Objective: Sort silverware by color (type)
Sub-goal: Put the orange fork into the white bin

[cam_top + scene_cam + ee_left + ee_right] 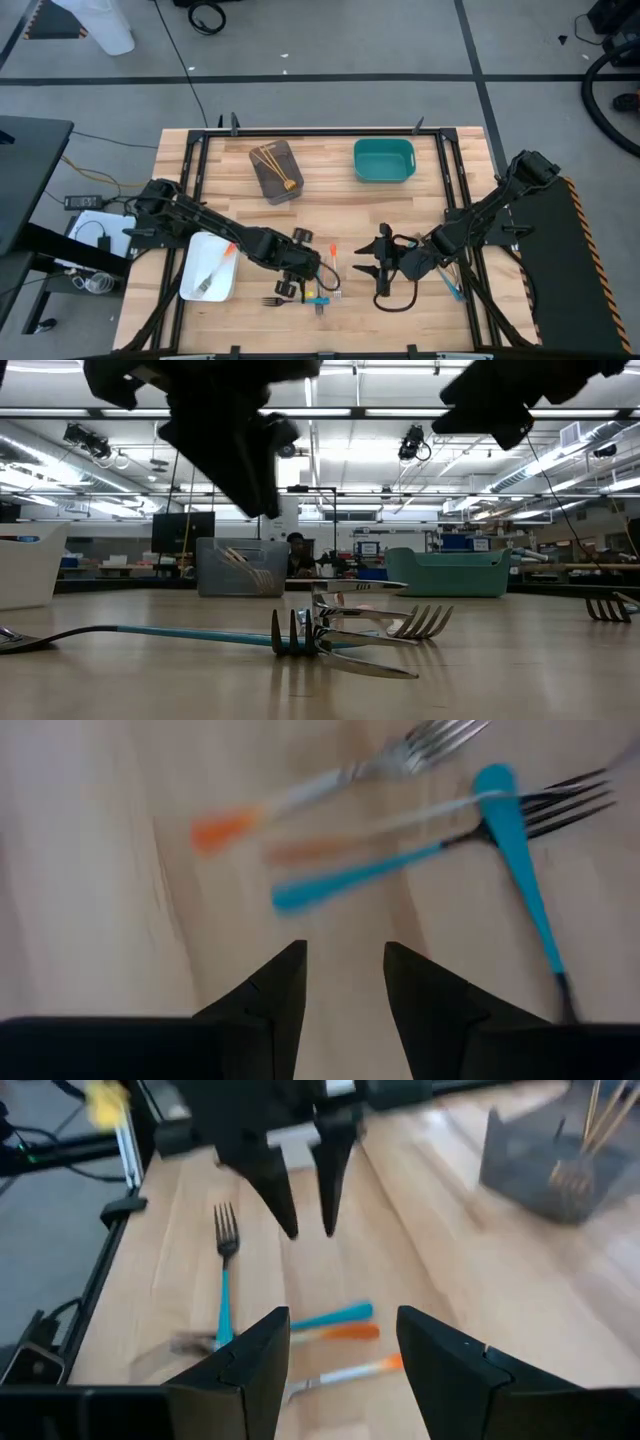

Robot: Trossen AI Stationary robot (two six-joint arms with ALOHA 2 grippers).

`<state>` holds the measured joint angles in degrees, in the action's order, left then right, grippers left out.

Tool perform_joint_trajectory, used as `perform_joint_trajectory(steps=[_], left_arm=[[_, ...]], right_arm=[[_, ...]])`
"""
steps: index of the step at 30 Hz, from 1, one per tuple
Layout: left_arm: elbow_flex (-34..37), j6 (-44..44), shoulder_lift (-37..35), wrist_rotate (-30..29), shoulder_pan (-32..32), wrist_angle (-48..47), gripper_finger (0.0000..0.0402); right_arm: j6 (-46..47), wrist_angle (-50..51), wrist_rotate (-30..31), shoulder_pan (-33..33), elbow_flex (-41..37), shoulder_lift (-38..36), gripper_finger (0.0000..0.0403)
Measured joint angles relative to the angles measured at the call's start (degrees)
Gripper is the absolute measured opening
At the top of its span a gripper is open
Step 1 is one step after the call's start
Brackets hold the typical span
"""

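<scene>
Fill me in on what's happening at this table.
A two-armed robot is sorting forks by colour. The left gripper hovers open and empty above a small heap of blue-handled forks and orange-handled forks near the table's front edge. The right gripper waits open beside it. Gold forks already lie in the grey tray, one fork in the white tray; the teal tray looks empty.

The pale wooden table (400, 215) stands on a grey concrete floor (330, 40) crossed by dark lines. Long ceiling lights (400, 415) shine over distant workbenches (120, 568), where a seated person (297, 555) shows.
</scene>
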<state>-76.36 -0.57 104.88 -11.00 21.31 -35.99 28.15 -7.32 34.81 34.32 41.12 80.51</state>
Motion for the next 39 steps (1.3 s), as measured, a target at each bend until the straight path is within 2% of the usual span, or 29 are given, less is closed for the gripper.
perform_joint_trajectory(steps=[4,10,14,20,25,31,39], left_arm=[[0.0,-15.8,0.0,-0.1,0.0,6.1,0.0143],[0.0,-28.8,0.0,6.0,0.0,11.2,0.0143],[0.0,-31.6,1.3,12.8,-0.5,12.2,0.0142],[-2.5,-33.3,5.1,14.3,-0.5,10.5,0.0141],[-3.2,-37.1,6.8,16.1,-0.9,9.1,0.0141],[-3.3,-39.4,6.7,19.1,-2.1,11.6,0.0141],[-3.5,-47.6,9.2,23.7,-2.8,19.6,0.0141]], right_arm=[[2.9,3.3,-2.0,1.0,0.0,0.0,0.0197],[7.3,3.6,-3.5,2.1,0.0,0.0,0.0197],[12.7,4.3,-3.4,3.0,0.0,0.0,0.0197],[20.0,6.4,-0.8,4.2,0.0,0.0,0.0197],[20.8,7.2,3.6,4.3,0.0,0.0,0.0197],[19.6,7.4,9.3,4.3,0.0,0.0,0.0197],[17.8,7.3,10.7,4.3,0.0,0.0,0.0197]])
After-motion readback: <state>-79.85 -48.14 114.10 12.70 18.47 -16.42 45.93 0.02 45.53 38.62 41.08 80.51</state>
